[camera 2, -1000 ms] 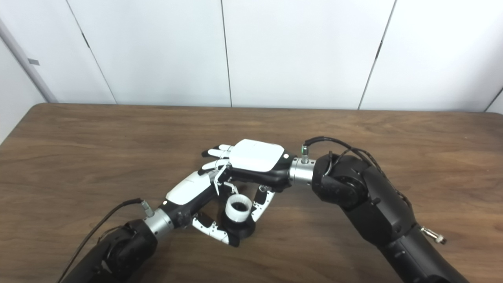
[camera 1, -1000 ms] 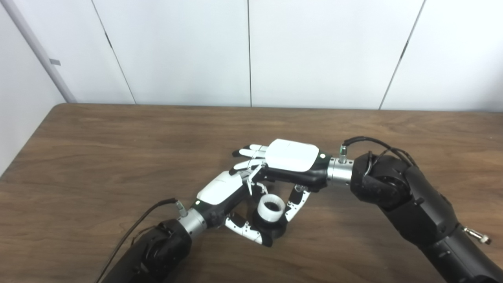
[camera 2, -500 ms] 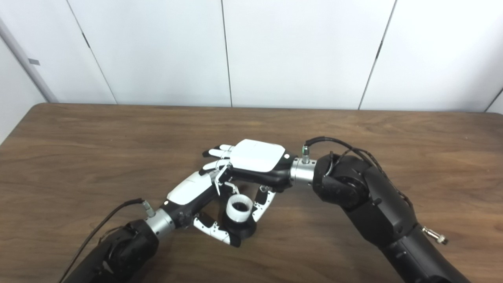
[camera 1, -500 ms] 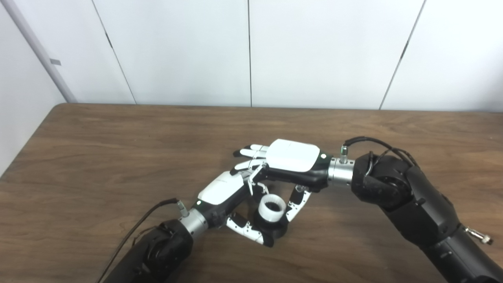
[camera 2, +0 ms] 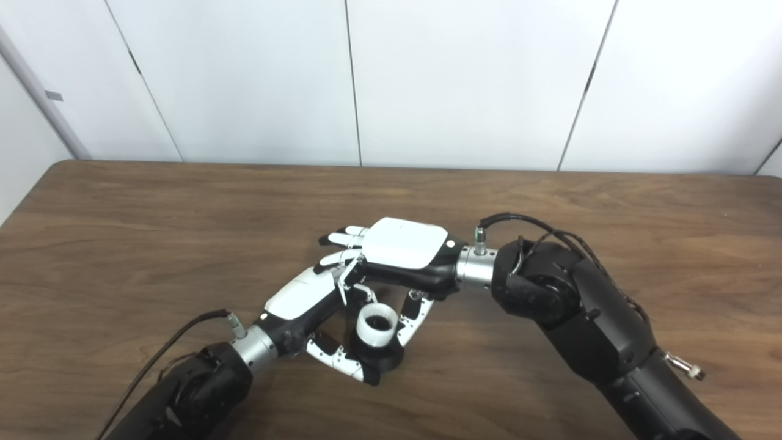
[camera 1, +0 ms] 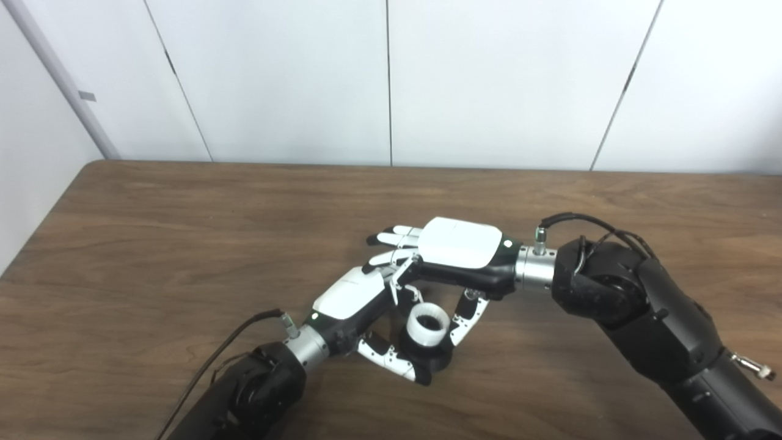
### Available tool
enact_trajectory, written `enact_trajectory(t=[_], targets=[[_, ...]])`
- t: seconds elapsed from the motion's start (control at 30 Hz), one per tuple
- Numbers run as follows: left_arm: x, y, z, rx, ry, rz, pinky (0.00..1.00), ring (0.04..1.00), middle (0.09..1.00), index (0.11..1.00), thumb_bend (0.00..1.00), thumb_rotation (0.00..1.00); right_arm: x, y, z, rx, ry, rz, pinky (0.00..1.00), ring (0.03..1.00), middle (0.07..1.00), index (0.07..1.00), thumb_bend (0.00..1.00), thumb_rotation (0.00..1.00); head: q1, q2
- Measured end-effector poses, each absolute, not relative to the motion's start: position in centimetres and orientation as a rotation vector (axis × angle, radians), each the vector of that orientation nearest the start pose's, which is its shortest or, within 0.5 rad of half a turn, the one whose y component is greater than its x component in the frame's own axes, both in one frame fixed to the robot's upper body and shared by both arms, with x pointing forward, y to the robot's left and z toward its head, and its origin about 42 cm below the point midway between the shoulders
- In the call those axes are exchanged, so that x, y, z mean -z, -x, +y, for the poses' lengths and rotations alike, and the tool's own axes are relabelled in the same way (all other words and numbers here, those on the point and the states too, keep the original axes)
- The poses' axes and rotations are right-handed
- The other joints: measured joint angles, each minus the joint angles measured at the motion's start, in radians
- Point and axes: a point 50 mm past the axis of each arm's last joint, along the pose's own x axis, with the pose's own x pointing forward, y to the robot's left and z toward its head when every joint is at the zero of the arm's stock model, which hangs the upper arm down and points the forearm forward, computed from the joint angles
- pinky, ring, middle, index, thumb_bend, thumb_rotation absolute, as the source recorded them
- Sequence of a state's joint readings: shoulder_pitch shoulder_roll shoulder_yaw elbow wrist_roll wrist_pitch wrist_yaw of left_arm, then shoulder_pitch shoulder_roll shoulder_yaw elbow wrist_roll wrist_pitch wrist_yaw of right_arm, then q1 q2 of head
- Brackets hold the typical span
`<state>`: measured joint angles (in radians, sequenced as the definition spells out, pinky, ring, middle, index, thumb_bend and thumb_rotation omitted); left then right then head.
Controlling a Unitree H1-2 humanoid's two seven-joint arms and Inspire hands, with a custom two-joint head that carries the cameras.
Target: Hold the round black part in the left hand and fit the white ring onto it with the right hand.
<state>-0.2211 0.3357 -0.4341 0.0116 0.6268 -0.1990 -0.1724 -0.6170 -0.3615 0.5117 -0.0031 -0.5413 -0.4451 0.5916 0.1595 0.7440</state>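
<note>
Left hand point(camera 1: 357, 299) closed around round black part point(camera 1: 435, 357), near table point(camera 1: 153, 244) centre. White ring point(camera 1: 427, 321) seated on top, touching right hand point(camera 1: 461, 256) thumb; right grip unclear, cannot tell. Best pressed squarely down, part kept steady, ring untilted.

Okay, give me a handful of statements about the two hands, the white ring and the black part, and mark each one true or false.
1. The white ring sits on top of the round black part. True.
2. The left hand rests flat and empty on the table. False: it is closed around the black part.
3. The right hand is above the left hand, its thumb reaching down beside the ring. True.
4. The ring lies alone on the table, far from both hands. False: it is between the hands, on the black part.
5. The ring's opening faces upward. True.
</note>
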Motion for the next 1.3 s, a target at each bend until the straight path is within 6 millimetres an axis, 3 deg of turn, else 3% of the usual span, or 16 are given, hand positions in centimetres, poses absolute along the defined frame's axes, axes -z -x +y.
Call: enact_trajectory(t=[1.3], targets=[[-13.2,-32.0,18.2,0.644,-1.071,-0.461,1.0,1.0,0.892,0.481,0.52,0.05,-24.2,-36.7,-12.7,-1.126,1.221,-0.761,1.0,1.0,0.881,0.482,0.53,0.14,-0.015,0.021]])
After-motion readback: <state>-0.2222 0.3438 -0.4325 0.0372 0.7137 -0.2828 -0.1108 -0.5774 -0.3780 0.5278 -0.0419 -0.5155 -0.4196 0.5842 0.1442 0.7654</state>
